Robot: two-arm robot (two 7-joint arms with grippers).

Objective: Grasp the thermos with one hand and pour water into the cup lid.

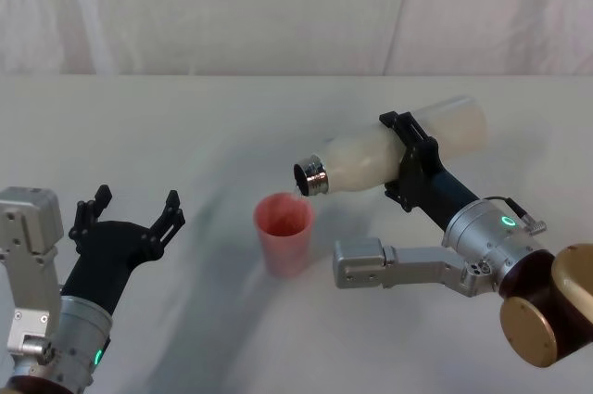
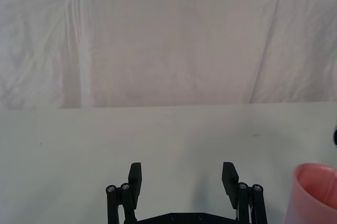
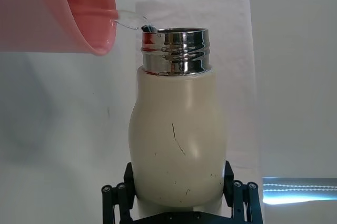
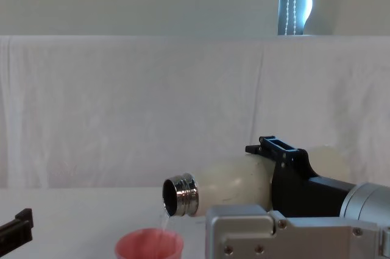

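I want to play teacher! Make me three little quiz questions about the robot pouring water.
1. True or false: the thermos is standing upright on the table.
2. Which pincer holds the thermos: A) left pincer B) right pincer?
3. Fill in: water runs from the chrome neck into the pink ____.

Key: 1 false, it is tipped nearly level above the table. 2 B; the left pincer hovers open and empty over the table. 3 cup lid.

Cup lid (image 4: 150, 244) base below chest-view edge
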